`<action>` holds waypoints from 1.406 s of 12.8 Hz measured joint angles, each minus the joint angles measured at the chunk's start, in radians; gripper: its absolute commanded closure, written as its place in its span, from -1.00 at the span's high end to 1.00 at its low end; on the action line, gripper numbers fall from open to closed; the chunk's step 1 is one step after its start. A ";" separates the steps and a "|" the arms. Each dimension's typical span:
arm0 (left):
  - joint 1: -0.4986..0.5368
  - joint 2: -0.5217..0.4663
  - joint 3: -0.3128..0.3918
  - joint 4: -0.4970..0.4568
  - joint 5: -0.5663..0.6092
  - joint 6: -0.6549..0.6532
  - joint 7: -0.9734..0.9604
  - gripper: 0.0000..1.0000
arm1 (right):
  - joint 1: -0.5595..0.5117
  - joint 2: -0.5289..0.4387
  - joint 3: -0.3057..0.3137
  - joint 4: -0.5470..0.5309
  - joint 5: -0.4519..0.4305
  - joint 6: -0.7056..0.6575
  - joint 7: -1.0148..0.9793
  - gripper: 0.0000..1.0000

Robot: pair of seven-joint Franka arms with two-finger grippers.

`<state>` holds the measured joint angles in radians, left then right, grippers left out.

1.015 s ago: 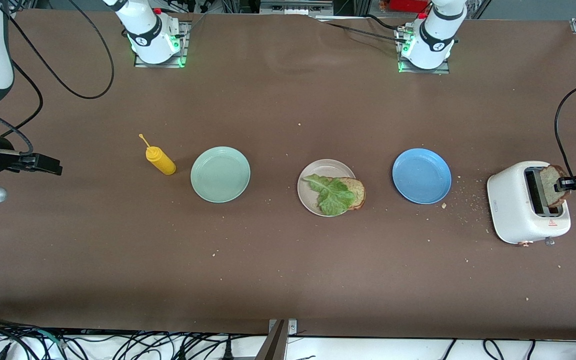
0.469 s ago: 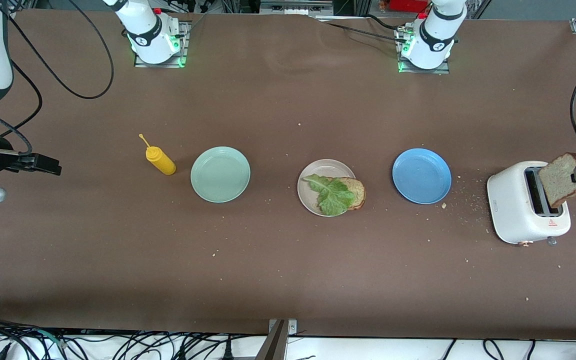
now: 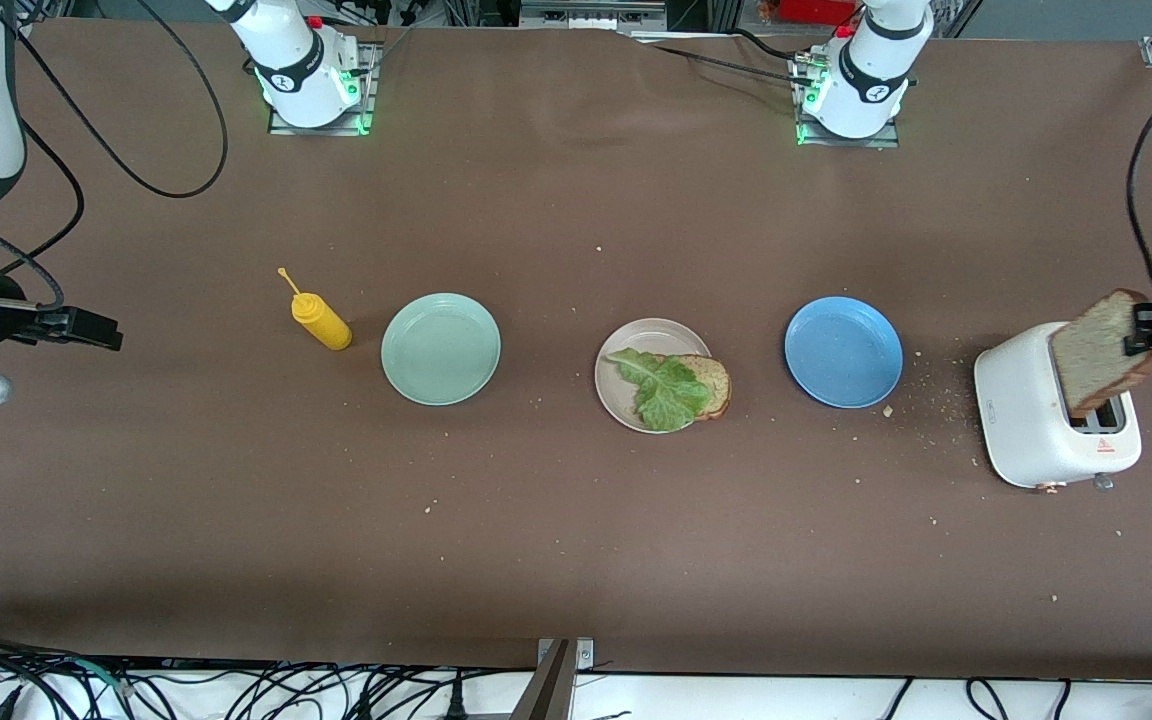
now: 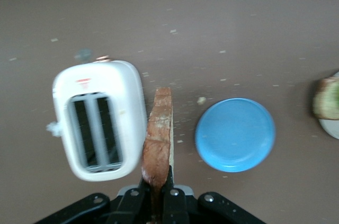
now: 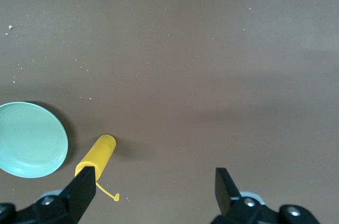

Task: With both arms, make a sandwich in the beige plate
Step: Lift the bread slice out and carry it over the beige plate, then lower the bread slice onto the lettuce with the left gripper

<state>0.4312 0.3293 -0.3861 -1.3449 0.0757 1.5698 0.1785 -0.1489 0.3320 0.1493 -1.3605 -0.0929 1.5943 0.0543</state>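
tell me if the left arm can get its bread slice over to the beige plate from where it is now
Probably yes. The left gripper holds the bread slice clear above the toaster. Between it and the beige plate there is only the flat blue plate, low enough to pass over. The right gripper waits by the mustard bottle.

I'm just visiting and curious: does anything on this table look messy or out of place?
Yes. Crumbs litter the table between the blue plate and the toaster. On the beige plate, the bread slice under the lettuce overhangs the rim.
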 measured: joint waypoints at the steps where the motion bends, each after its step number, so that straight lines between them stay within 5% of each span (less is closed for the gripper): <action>1: -0.011 0.007 -0.010 -0.001 -0.063 -0.003 -0.005 -1.00 | 0.000 0.000 0.000 0.000 0.000 0.000 0.000 1.00; 8: -0.186 0.160 -0.017 -0.015 -0.418 -0.003 -0.158 -1.00 | -0.001 -0.001 0.000 0.002 0.000 -0.001 0.000 1.00; 13: -0.236 0.369 -0.016 -0.019 -0.735 0.013 -0.083 -1.00 | -0.002 -0.001 0.000 0.002 0.000 -0.003 0.000 1.00; 18: -0.275 0.491 -0.018 -0.017 -0.788 0.119 0.072 -1.00 | -0.002 -0.001 0.000 0.002 0.000 -0.003 0.000 1.00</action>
<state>0.1561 0.8202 -0.4045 -1.3622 -0.7126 1.6892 0.2508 -0.1512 0.3312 0.1490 -1.3583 -0.0932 1.5913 0.0544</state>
